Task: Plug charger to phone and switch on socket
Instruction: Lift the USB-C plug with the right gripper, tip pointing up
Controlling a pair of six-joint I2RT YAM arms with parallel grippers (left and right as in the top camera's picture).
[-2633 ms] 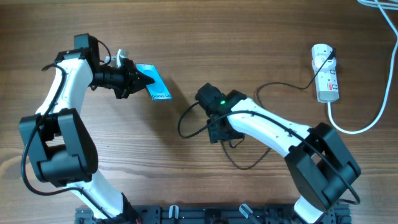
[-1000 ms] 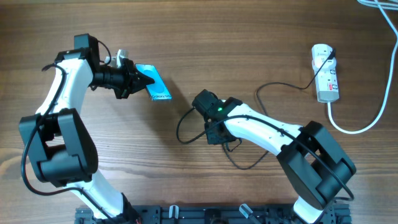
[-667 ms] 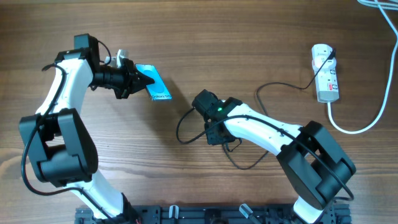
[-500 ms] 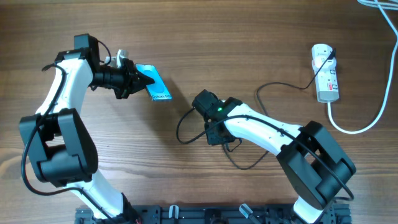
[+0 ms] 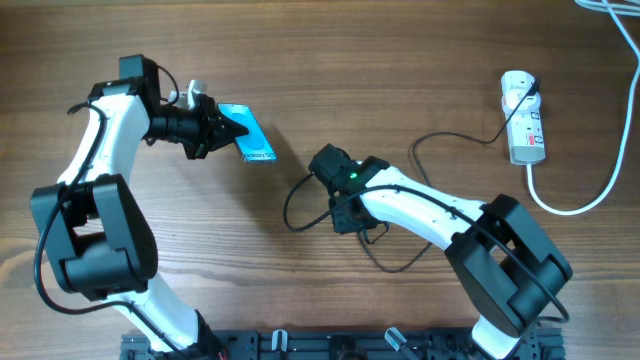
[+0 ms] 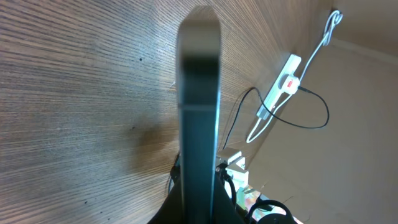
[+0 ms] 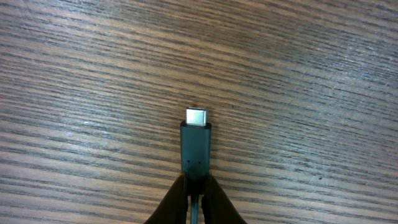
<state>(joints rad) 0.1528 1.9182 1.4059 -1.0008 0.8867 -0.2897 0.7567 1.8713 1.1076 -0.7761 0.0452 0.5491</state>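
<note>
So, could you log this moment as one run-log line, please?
left hand: shut on phone | right hand: shut on charger | charger: not yet in phone | socket: no hand near

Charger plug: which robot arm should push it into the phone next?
Probably the right. The right gripper pinches the charger just behind its plug, metal tip pointing out free. The left gripper only holds the phone.

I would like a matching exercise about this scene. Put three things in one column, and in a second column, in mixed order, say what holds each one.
Things:
1. phone
2. charger
3. socket

States:
A. pinched in the right claw
B. held by no claw
C. gripped in the left claw

Pairs: 1-C, 2-A, 3-B
</note>
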